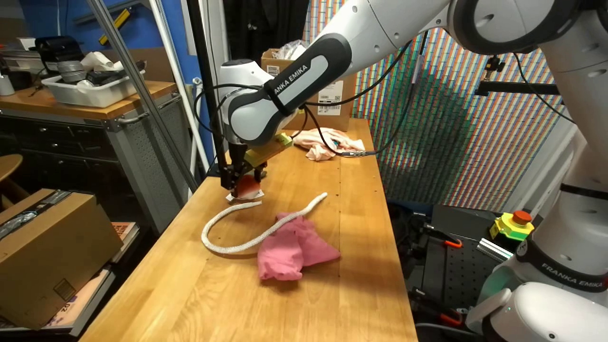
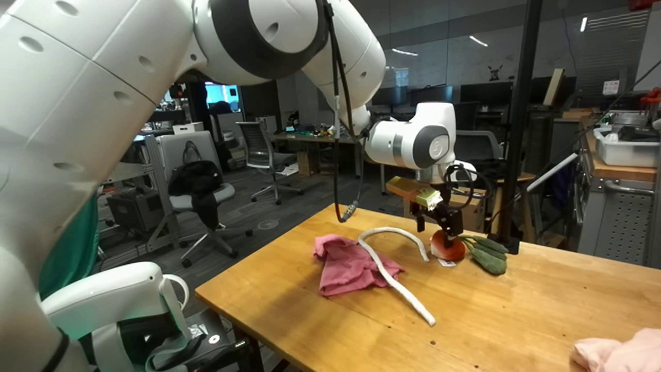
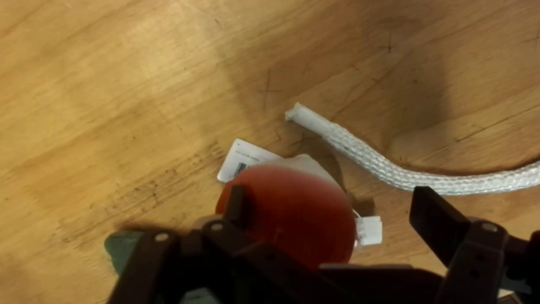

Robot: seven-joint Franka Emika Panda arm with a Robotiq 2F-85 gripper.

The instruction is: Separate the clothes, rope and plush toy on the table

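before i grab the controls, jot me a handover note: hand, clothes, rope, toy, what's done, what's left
Hand: open, at the plush toy, not gripping it; contact unclear.
Rope: lies across the pink cloth, one end near the plush toy.
Pale cloth: on the table, well away from the rest.
Done: Pale cloth is apart.
Left: Rope and pink cloth to part; plush toy likely to be moved clear.
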